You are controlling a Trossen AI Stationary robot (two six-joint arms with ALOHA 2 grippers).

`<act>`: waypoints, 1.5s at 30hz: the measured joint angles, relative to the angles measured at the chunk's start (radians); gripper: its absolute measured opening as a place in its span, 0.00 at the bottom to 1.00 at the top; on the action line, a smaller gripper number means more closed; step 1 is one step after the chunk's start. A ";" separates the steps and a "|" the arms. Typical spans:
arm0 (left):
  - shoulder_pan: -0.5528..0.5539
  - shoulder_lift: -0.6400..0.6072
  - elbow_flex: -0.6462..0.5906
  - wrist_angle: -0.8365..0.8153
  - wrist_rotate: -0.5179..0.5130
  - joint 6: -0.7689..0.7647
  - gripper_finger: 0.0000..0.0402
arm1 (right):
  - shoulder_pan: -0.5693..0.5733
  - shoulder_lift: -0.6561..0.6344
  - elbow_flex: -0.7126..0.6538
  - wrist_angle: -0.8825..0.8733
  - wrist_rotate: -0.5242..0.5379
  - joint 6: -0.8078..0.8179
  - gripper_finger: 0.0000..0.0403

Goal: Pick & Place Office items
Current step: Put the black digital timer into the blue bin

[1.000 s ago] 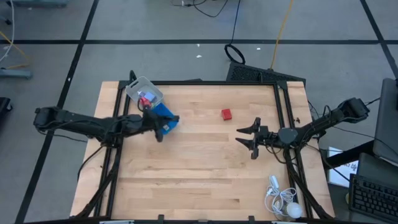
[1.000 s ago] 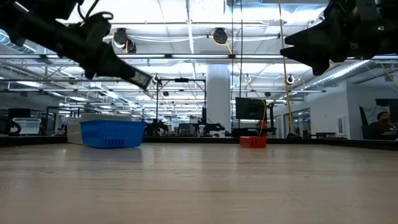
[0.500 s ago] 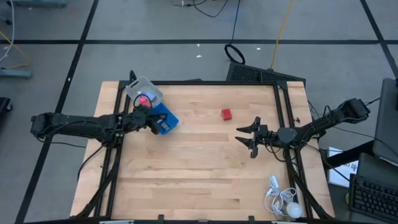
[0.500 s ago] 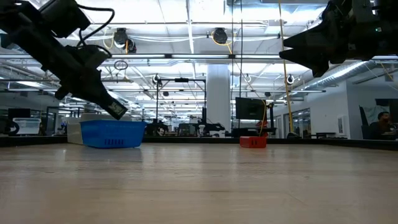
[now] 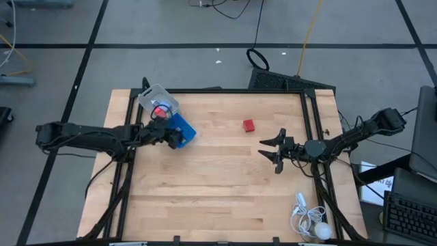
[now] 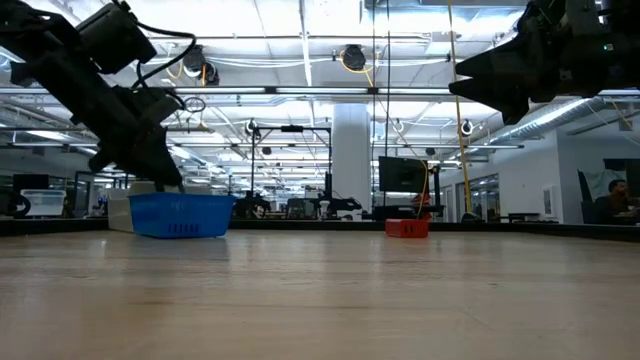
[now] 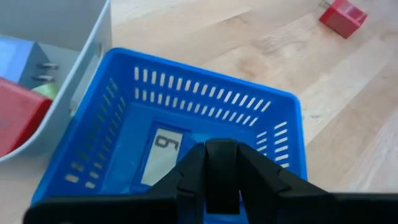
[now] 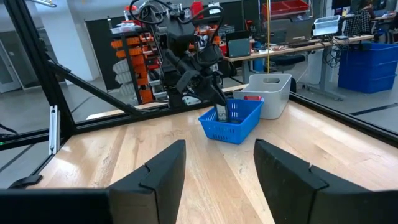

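My left gripper [image 5: 166, 134] hangs just over the blue tray [image 5: 179, 130], pointing down into it, and is shut on a small dark rectangular piece [image 7: 222, 171]. A flat piece with a pale label marked 9 [image 7: 163, 155] lies on the tray's floor. A red block [image 5: 248, 125] sits on the table to the tray's right; it also shows in the low view [image 6: 407, 228]. My right gripper [image 5: 275, 152] is open and empty, held above the table right of centre; its fingers stand apart in the right wrist view [image 8: 214, 165]. My left gripper pinches the dark piece [image 7: 222, 155] between its two fingers, slanting down from the table's left side. The piece is lifted clear above the tray's floor. Which sides of the piece the fingers meet is hidden by the fingers themselves.
A pale grey open box [image 5: 158, 102] stands against the tray's far left side, with a red piece [image 5: 160, 109] and others in it. A white corded gadget [image 5: 311, 222] lies at the near right corner. The black frame rails [image 5: 314, 123] run along the table's edges.
My left gripper has drawn back toward the table's left edge, staying over the tray. It has tipped more steeply down and gone down to the tray's rim, staying shut on the dark piece.
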 joint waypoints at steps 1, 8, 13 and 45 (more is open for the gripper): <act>0.000 0.005 0.000 0.014 0.001 0.004 0.18 | 0.000 0.000 0.000 0.000 0.000 0.000 0.45; 0.000 0.013 0.000 0.053 -0.002 0.008 0.23 | 0.000 0.000 0.000 0.000 0.000 0.000 0.45; 0.000 0.013 0.000 0.094 -0.002 0.012 0.24 | 0.000 0.000 0.001 0.000 0.000 0.000 0.45; -0.017 -0.012 0.026 -0.019 0.147 0.000 0.23 | -0.026 0.029 0.002 -0.004 -0.001 0.030 0.45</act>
